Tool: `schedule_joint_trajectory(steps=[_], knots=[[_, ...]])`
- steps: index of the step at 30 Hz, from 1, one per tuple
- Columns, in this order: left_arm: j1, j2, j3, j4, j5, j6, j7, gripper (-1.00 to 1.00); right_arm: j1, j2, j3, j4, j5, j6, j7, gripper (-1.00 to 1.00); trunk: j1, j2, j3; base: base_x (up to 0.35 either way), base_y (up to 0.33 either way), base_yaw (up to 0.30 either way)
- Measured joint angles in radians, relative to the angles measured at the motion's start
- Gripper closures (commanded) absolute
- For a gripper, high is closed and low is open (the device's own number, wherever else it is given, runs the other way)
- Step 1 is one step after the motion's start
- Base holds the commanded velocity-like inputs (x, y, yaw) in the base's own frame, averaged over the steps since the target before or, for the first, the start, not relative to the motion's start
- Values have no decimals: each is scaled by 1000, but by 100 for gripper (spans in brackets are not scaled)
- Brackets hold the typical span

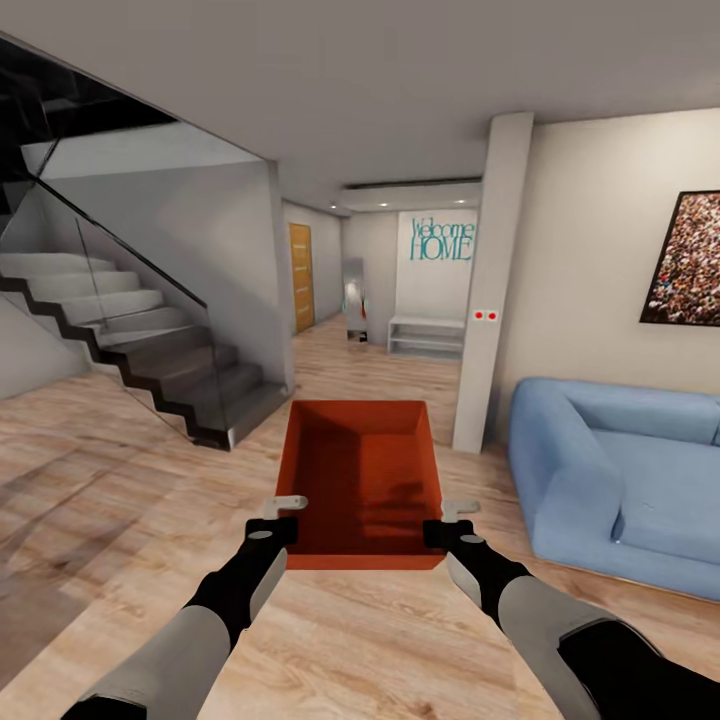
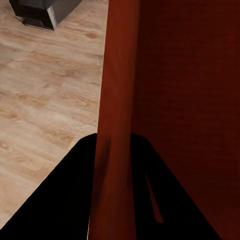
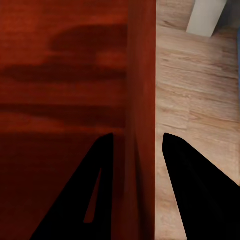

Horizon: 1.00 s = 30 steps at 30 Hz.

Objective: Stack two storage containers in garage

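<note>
I hold one red-orange storage container [image 1: 365,480] level in front of me, above the living room's light wood plank floor [image 1: 120,480]. It is open-topped and empty inside. My left gripper [image 1: 285,525] is shut on its left wall [image 2: 117,100], one black finger [image 2: 60,200] outside and one inside. My right gripper [image 1: 440,528] is open around the right wall [image 3: 142,75], with its fingers [image 3: 195,190] on either side in the same way. The garage is out of view.
A staircase [image 1: 150,340] with a glass railing rises at the left. The blue sofa [image 1: 620,480] stands close at the right, in front of a white pillar [image 1: 490,300]. Straight ahead a hallway leads to a wooden door [image 1: 300,278] and a low white shelf [image 1: 427,337].
</note>
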Motion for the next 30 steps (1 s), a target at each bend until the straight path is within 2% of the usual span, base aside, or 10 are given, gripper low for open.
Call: schedule_joint_trajectory(steps=[30], knots=[[0,0,0,1,0,-2,0,100,0,0,0,0,0,-1,0,100,0,0,0,322,0,0]])
